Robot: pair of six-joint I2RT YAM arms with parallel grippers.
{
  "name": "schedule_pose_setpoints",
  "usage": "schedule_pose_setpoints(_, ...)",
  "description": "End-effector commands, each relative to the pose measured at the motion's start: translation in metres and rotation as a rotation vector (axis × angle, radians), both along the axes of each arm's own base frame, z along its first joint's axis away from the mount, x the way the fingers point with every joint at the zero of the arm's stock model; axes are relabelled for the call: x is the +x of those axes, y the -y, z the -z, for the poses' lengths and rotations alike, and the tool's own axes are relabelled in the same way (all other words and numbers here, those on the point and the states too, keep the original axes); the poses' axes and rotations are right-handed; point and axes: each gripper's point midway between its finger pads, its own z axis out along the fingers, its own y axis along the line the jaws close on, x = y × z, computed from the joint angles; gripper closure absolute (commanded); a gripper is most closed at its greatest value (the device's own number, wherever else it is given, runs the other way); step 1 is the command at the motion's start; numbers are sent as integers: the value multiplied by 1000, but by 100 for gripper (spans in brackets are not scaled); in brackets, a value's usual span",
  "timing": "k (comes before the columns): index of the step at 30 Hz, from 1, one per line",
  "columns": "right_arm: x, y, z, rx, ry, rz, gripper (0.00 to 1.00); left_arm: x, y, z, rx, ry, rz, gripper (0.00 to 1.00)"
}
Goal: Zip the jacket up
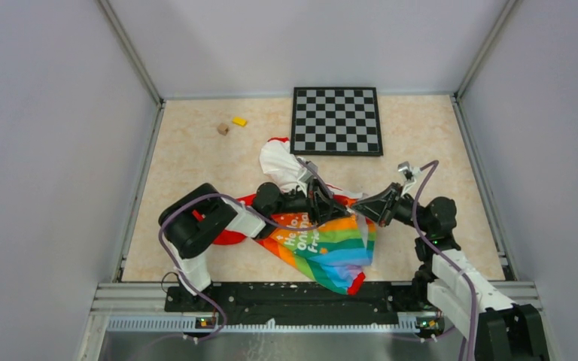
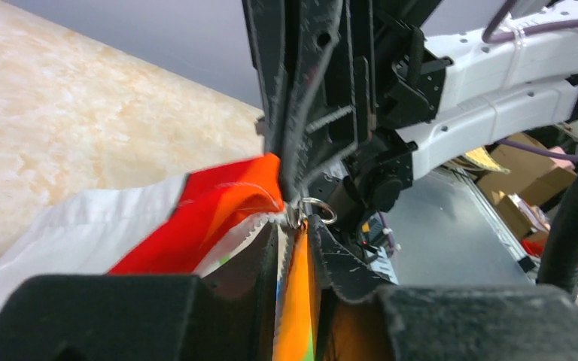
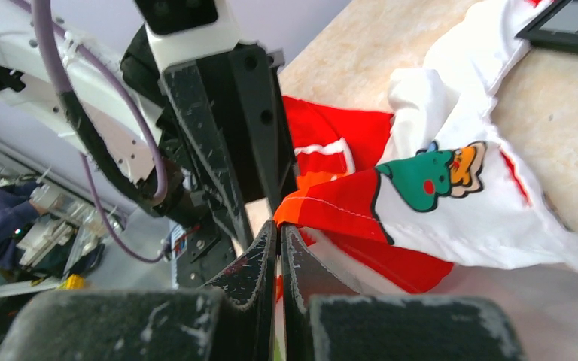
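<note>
Checkerboard (image 1: 336, 120), yellow block (image 1: 238, 121), brown cube (image 1: 223, 128)

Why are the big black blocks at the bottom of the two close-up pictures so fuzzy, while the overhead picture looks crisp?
Top external: even, soft light, only faint shadows, everything sharp. Left wrist: the left gripper's fingers sit too near the lens and blur, while the zipper ring is fairly sharp. Right wrist: the same blur on the right gripper's fingers, but the jacket and its green animal print are in focus.

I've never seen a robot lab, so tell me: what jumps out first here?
The jacket, rainbow-striped and red, crumpled mid-table, with the left gripper and right gripper meeting tip to tip, the right one pinched on its edge, the left slightly open. Behind it lies a black-and-grey checkerboard by the far wall.
</note>
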Motion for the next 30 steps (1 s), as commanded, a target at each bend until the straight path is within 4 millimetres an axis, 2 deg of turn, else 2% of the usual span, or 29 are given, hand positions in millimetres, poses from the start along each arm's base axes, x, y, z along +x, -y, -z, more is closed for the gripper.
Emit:
schedule_pose_setpoints(1,-15,-10,-1,-25,-2,-103,100,21,-12,-50,-141,136,-113,71)
schedule_pose_setpoints(4,-15,-10,0,-27,-6,-102,100,23,-22,-43,-109,142,-111,57)
schedule_pose_setpoints(7,-15,-10,-1,-27,-3,-104,100,21,-27,-37,-85,159,-91,47)
schedule_pose_setpoints(12,-15,-10,-2,-27,1,-103,100,19,-28,-25,-52,171,-75,42)
schedule_pose_setpoints(15,-15,-10,-2,-27,1,-104,100,8,-28,-18,-30,196,-4,40)
schedule_pose_setpoints(19,-15,-10,-2,-27,2,-107,100,-3,-27,-2,8,206,85,39)
schedule_pose_setpoints(23,-15,-10,-3,-27,5,-106,100,2,-22,8,39,188,90,41)
schedule_pose_setpoints(30,-16,-10,-3,-27,6,-112,100,0,-13,14,52,185,123,61)
